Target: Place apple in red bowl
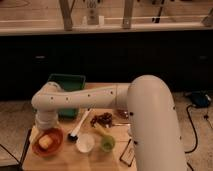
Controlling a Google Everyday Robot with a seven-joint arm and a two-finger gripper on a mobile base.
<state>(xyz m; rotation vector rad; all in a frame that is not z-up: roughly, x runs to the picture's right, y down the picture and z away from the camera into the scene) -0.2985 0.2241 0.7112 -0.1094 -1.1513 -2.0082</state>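
The apple (45, 142) is a small yellowish-orange fruit lying inside the red bowl (56, 148), a shallow orange-red dish at the table's front left. My white arm reaches across from the right and bends down at the left. My gripper (44, 125) hangs just above the bowl's far rim, over the apple; its lower part is hidden behind the wrist.
A green bin (67, 85) stands at the back left. A white bowl (85, 143) and a small green cup (107, 144) sit front centre. A dark reddish-brown cluster (102, 119), a black-and-white utensil (77, 130) and a dark flat item (127, 155) lie nearby on the wooden table (75, 162).
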